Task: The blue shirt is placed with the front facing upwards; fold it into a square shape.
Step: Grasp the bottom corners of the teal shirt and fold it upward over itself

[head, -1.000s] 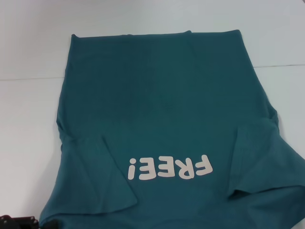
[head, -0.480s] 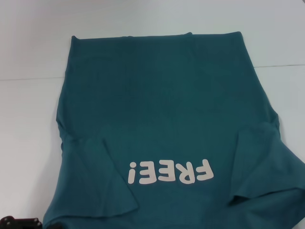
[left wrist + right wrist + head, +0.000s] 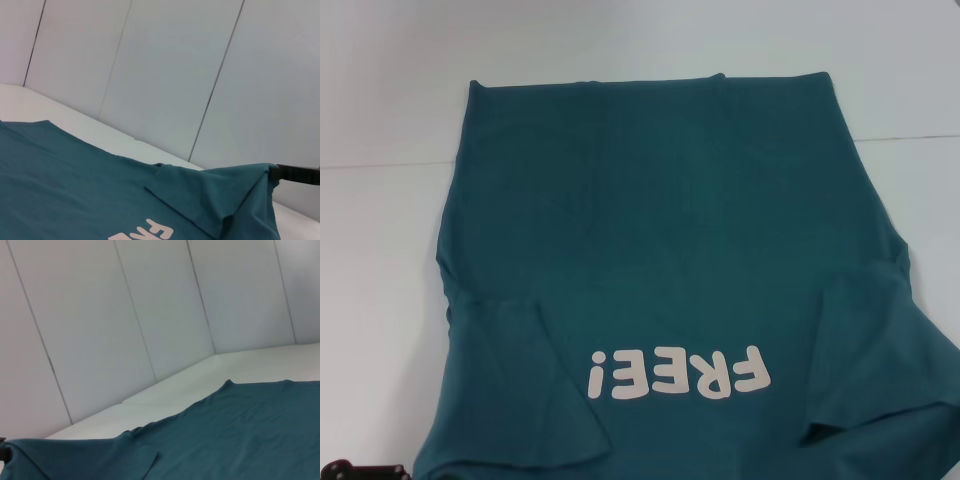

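A: so where's the blue shirt at now?
B: flat on the white table, print up, both sleeves folded in. Lettering slid a touch nearer vs a second ago.
A: grippers?
B: left gripper barely peeks in, fingers can't tell.

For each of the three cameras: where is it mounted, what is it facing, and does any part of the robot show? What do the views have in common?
Head view: from the robot's head, looking forward and down at the blue shirt on the white table; a dark robot part shows at the near left edge.
Left wrist view: low over the near edge, facing across the shirt toward the wall panels; the right gripper holds up a corner.
Right wrist view: low, facing across the shirt; the left gripper barely shows.
Shared: the shirt.
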You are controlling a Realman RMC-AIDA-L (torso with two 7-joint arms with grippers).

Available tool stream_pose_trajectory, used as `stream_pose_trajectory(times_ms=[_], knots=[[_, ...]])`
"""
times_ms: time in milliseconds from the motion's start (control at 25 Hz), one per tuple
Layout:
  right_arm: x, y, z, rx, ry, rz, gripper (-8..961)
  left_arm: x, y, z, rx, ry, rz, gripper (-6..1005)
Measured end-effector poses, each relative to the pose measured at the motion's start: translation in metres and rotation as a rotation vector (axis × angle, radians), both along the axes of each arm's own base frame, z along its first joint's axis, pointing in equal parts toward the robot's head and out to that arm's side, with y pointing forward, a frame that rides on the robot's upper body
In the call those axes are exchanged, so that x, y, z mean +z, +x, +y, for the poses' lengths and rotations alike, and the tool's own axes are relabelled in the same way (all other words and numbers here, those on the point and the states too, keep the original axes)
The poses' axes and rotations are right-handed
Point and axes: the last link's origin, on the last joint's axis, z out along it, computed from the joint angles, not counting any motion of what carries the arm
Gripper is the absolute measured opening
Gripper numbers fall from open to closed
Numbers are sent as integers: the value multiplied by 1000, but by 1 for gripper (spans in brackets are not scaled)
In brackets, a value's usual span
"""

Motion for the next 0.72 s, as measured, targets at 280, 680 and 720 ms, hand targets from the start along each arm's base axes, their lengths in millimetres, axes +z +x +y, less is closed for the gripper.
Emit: stream_pose_trajectory(times_ms=[280,680,720], knots=[[-1,-1,-4,12,-5,3,35,-1,0,-3,-3,-2,-5,37],[3,-2,13,-4,66,12,35,3,4,9,5,78,-45,37],[3,-2,16,-8,73,11,35,4,4,11,7,92,-51,37]])
